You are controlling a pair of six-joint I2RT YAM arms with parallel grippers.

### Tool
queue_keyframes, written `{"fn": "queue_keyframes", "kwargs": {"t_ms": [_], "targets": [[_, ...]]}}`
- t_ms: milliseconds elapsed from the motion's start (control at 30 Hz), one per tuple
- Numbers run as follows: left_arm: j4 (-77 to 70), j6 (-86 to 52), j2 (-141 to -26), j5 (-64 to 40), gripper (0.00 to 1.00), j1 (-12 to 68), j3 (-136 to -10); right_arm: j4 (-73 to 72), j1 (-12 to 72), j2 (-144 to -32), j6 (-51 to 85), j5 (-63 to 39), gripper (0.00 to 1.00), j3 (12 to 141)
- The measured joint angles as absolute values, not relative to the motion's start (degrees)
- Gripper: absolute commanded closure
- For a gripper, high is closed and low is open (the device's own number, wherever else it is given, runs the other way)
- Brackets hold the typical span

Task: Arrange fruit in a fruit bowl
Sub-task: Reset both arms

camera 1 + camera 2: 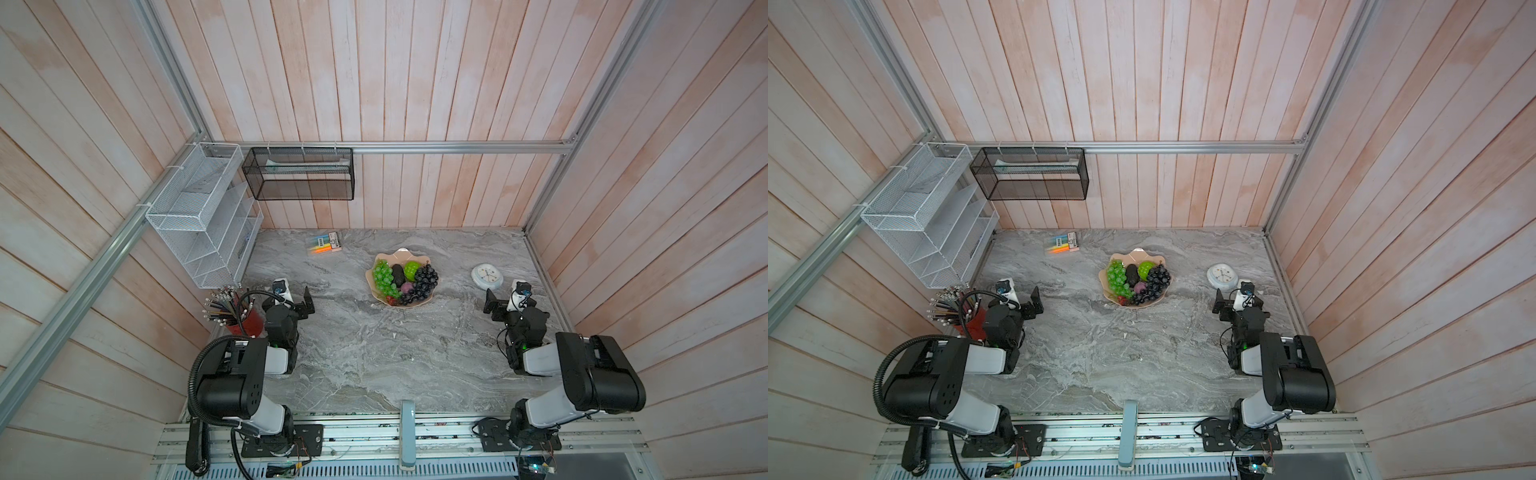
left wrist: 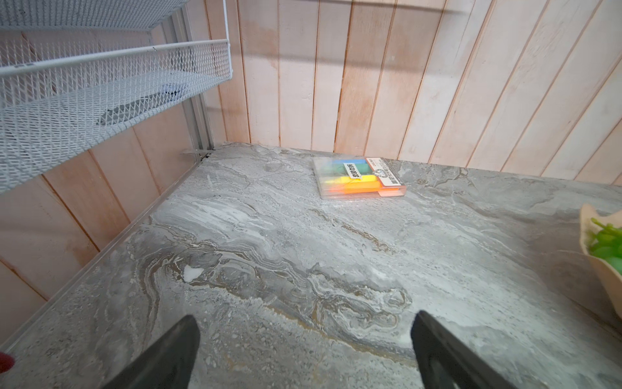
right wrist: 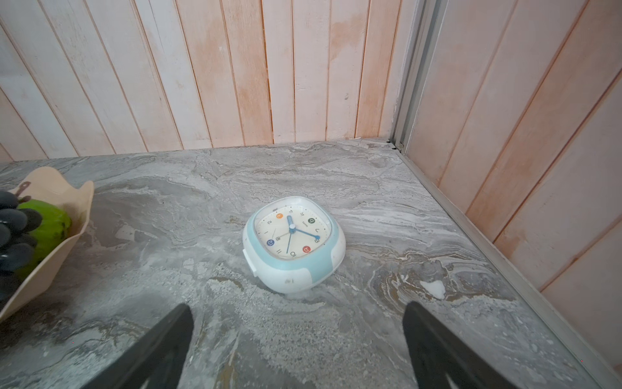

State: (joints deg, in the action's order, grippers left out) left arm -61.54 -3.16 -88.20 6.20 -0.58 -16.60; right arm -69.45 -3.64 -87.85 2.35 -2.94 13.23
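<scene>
Both top views show glossy plastic fruit (image 1: 398,275) heaped in a scalloped peach bowl (image 1: 402,252), centred toward the far edge of the veined grey marble counter (image 1: 374,353). Matte black left fingers (image 2: 168,357) and right fingers (image 3: 434,347) stand spread, empty, near the side edges.

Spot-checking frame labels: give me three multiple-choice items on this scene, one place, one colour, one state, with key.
1. The dark avocado lies:
A) in the fruit bowl, between the green grape bunch and the bumpy lime-green ball
B) outside it, alone
C) lifted in the air

2. The clock has a band coloured:
A) red
B) black
C) light blue

3. The left gripper is:
A) shut on a fruit
B) open, nothing between its fingers
C) shut, empty

Key:
1 A, both top views show it among the fruit in the fruit bowl.
2 C, the right wrist view shows the blue band.
3 B, the left wrist view shows the fingers wide apart.
</scene>
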Motion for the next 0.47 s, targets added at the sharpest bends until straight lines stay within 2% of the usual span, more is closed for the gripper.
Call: {"fn": "queue_keyframes", "kwargs": {"t_ms": [467], "targets": [[-61.8, -2.8, -88.2, 6.2, 0.00, -0.4, -16.6, -68.9, -3.6, -87.8, 1.9, -3.1, 0.02, 13.2]]}}
